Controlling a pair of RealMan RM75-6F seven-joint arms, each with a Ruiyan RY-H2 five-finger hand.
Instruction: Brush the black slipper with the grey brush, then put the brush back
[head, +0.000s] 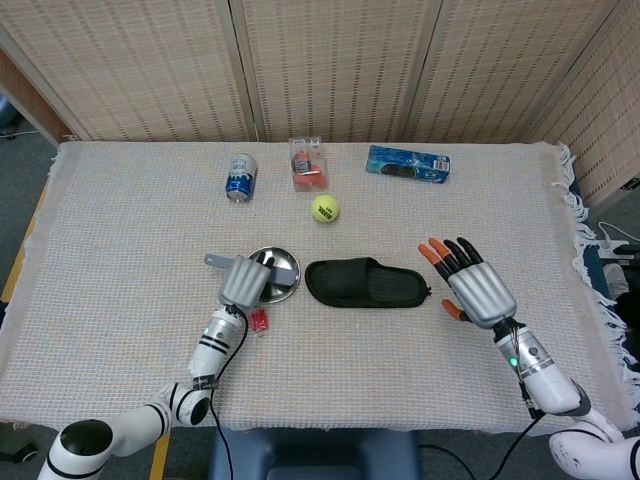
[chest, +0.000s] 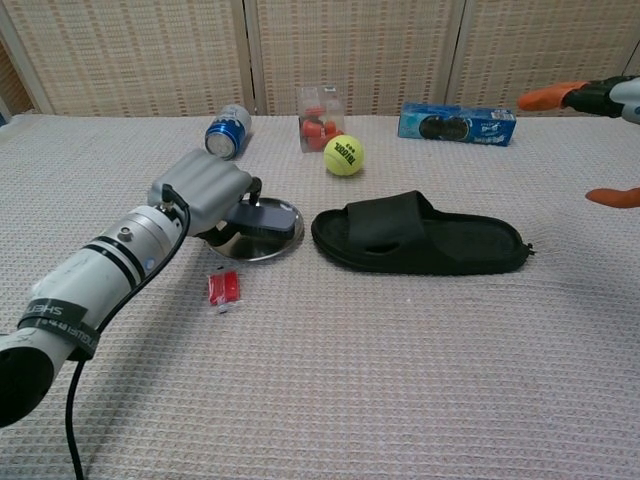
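Observation:
The black slipper (head: 366, 284) (chest: 420, 236) lies flat mid-table with nothing touching it. My left hand (head: 241, 281) (chest: 203, 191) grips the grey brush (head: 262, 262) (chest: 256, 220) and holds it over the silver dish (head: 283, 279) (chest: 262, 244), just left of the slipper's end. My right hand (head: 475, 288) is open, fingers spread, raised to the right of the slipper and apart from it; in the chest view only its orange fingertips (chest: 547, 98) show at the right edge.
A small red packet (head: 258, 321) (chest: 222, 289) lies near my left wrist. At the back stand a blue can (head: 239, 178), a clear box of red pieces (head: 307, 163), a tennis ball (head: 324, 208) and a blue biscuit box (head: 407, 164).

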